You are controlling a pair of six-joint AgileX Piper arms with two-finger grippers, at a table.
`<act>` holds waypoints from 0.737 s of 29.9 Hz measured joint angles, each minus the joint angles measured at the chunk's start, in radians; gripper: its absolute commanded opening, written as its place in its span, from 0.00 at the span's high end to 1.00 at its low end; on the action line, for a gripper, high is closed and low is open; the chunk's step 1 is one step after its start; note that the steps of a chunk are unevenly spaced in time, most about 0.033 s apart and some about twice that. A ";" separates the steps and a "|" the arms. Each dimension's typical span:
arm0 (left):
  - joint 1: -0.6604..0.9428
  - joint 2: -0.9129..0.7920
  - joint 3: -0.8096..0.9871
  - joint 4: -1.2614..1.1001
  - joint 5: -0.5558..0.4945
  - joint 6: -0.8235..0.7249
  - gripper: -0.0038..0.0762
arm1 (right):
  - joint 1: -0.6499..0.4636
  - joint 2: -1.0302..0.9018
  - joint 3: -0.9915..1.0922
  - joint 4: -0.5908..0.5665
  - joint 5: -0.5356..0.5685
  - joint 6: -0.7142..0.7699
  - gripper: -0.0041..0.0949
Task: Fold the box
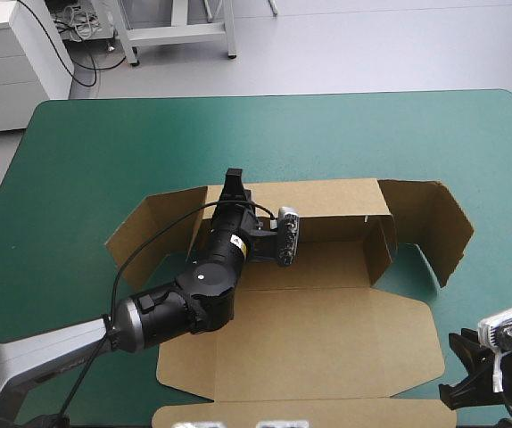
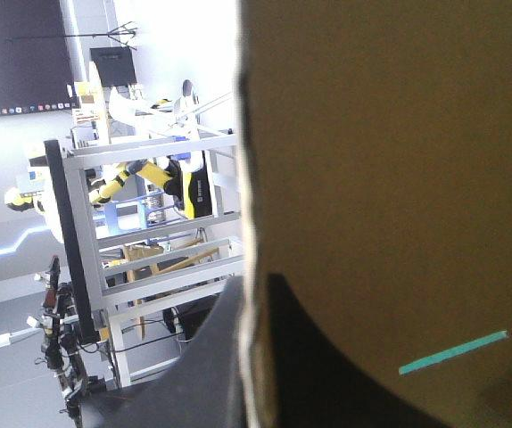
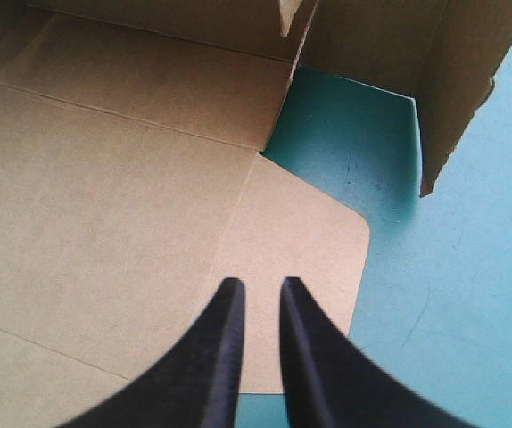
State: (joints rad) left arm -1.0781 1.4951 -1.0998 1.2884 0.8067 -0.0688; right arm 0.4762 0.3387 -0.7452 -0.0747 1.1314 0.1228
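Observation:
The brown box (image 1: 309, 343) lies open in the middle of the teal-green cover, its lid flat toward the near edge and its back wall (image 1: 327, 198) raised. My left gripper (image 1: 233, 184) reaches over the floor of the box and is shut on the top edge of the back wall near its left end. In the left wrist view the board (image 2: 390, 178) runs edge-on between the black fingers (image 2: 327, 366). My right gripper (image 1: 459, 358) hovers at the lid's near right corner flap (image 3: 301, 241). Its fingers (image 3: 225, 339) are shut to a thin slit with nothing between them.
Angled side flaps stand out at the box's left end (image 1: 149, 234) and right end (image 1: 436, 227). Bare teal-green cover (image 1: 265, 134) stretches beyond the box to the far edge. More bare cover (image 3: 457, 267) lies to the right of the lid.

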 measured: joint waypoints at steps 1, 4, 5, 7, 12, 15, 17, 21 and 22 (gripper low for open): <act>-0.001 0.000 0.001 0.004 0.000 -0.016 0.96 | 0.000 0.000 0.000 0.000 0.000 0.000 0.42; -0.002 0.000 0.002 0.017 0.000 -0.055 0.96 | 0.000 0.000 0.000 -0.001 0.006 0.004 0.15; -0.002 0.000 0.002 0.020 0.000 -0.065 0.96 | 0.000 0.000 0.000 -0.001 0.007 0.006 0.10; -0.002 0.000 0.003 0.021 0.000 -0.077 0.96 | 0.000 0.000 0.000 -0.002 0.007 0.011 0.05; -0.002 0.000 0.004 0.021 0.000 -0.086 0.96 | 0.000 0.000 0.000 -0.009 0.006 0.031 0.07; -0.002 0.000 0.004 0.022 0.000 -0.089 0.96 | 0.000 0.004 0.000 -0.049 -0.001 0.102 0.07; -0.002 0.000 0.004 0.022 0.000 -0.089 0.96 | 0.000 0.024 -0.005 -0.107 0.014 0.156 0.07; -0.002 0.000 0.004 0.025 0.000 -0.089 0.96 | 0.000 0.134 -0.054 -0.225 0.038 0.218 0.07; -0.002 0.000 0.004 0.027 -0.001 -0.089 0.96 | 0.000 0.170 -0.078 -0.244 0.041 0.227 0.07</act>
State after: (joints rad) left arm -1.0804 1.4951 -1.0953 1.3153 0.8058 -0.1574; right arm 0.4762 0.5090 -0.8235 -0.3191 1.1720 0.3501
